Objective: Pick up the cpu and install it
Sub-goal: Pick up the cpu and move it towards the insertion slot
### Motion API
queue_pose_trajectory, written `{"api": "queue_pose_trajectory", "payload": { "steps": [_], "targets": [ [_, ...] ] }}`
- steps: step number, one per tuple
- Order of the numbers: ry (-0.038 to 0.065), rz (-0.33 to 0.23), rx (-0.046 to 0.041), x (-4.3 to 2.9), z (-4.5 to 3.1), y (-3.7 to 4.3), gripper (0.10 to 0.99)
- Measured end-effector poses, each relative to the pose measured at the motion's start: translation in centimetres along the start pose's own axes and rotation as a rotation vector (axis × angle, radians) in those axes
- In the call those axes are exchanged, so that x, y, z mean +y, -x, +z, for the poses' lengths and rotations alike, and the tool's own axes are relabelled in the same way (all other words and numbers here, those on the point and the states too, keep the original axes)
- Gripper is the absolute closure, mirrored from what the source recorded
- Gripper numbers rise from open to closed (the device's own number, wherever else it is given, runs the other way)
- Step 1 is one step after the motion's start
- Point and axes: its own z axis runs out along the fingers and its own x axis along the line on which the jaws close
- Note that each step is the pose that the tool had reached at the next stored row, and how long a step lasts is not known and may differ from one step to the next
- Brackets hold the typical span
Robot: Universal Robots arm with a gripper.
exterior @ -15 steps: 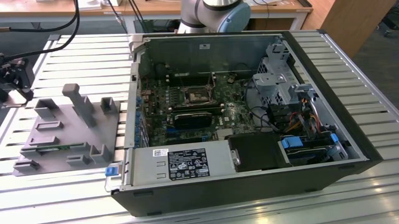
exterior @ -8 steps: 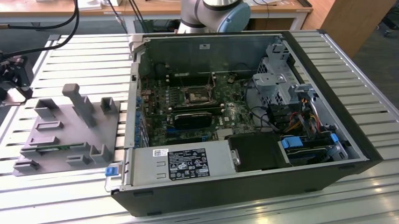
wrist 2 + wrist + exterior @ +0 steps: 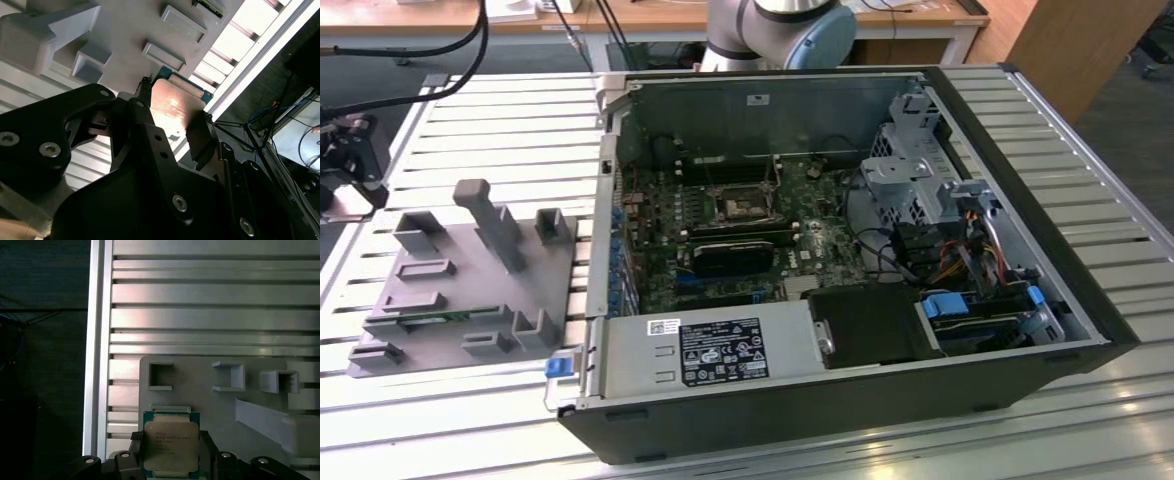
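Clamped in black two-finger gripper [image 3: 171, 452], by the look of both wrist views: small flat square cpu with silver-grey metal top and green rim [image 3: 170, 440]. Pinched on two opposite edges. Over a corner of grey plastic holder block with upright posts [image 3: 467, 290], on slatted aluminium table [image 3: 215, 290]. Well apart from black-framed square socket [image 3: 744, 207] inside open black tower case [image 3: 854, 400]. Probably best: keep chip level, grip edges only, steady squeeze, no brushing holder pockets.

Holder [image 3: 460, 290]: grey, with posts, near the bench's [image 3: 494, 130] edge at the exterior view's left.
Case [image 3: 761, 105]: open, black, mid-bench, beside holder.
Motherboard [image 3: 720, 230]: green, inside case.
Power supply [image 3: 700, 350]: silver, in case.
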Motion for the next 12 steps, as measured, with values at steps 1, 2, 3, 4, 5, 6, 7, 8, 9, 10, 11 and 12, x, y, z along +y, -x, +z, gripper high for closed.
{"api": "queue_pose_trajectory", "payload": {
  "steps": [1, 2, 3, 4, 5, 6, 7, 8, 9, 10, 11, 12],
  "targets": [
    [0.000, 0.000, 0.0001, 0.03, -0.04, 0.00, 0.557],
    [0.000, 0.000, 0.0000, 0.06, -0.09, -0.01, 0.557],
    [0.000, 0.000, -0.0001, 0.09, -0.12, -0.01, 0.557],
    [0.000, 0.000, -0.0001, 0.12, -0.16, -0.01, 0.557],
    [0.000, 0.000, -0.0001, 0.14, -0.21, -0.01, 0.557],
    [0.000, 0.000, -0.0001, 0.17, -0.25, -0.01, 0.557],
    [0.000, 0.000, -0.0002, 0.20, -0.30, -0.01, 0.557],
    [0.000, 0.000, -0.0002, 0.22, -0.35, -0.02, 0.557],
    [0.000, 0.000, -0.0001, 0.25, -0.41, -0.02, 0.557],
    [0.000, 0.000, -0.0002, 0.28, -0.48, -0.02, 0.557],
    [0.000, 0.000, -0.0003, 0.33, -0.55, -0.03, 0.557],
    [0.000, 0.000, -0.0002, 0.36, -0.65, -0.02, 0.557]
  ]
}}
